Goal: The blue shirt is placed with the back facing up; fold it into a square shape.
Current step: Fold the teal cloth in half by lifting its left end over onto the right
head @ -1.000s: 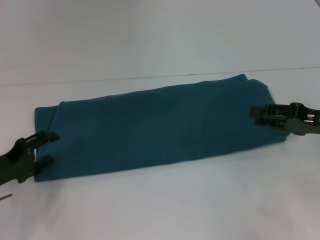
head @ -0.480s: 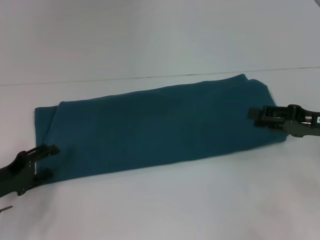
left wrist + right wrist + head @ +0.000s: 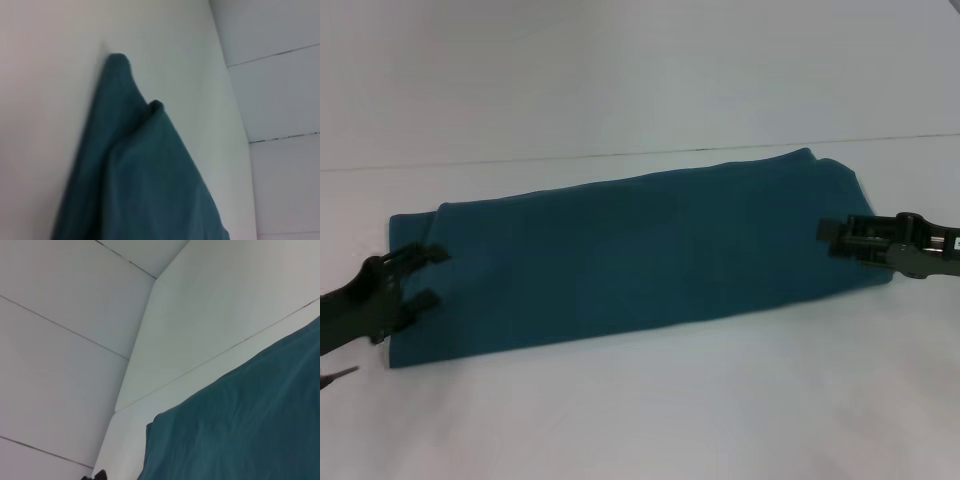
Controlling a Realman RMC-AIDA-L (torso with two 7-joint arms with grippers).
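The blue shirt (image 3: 640, 255) lies folded into a long strip across the white table, its plain side up and no lettering showing. My left gripper (image 3: 425, 276) is open at the strip's left end, both fingers over the cloth. My right gripper (image 3: 835, 239) is low over the strip's right end with its jaws slightly apart, and the cloth under it lies flat. The left wrist view shows the shirt's (image 3: 135, 170) folded end with two corners. The right wrist view shows a flat stretch of the shirt (image 3: 250, 425).
The white table (image 3: 650, 420) extends in front of and behind the strip. A thin seam (image 3: 620, 155) runs across the table just behind the shirt. White wall panels (image 3: 60, 355) stand beyond the table.
My left gripper has shifted only slightly at the shirt's left end. My right gripper has shifted only slightly. The shirt has not moved.
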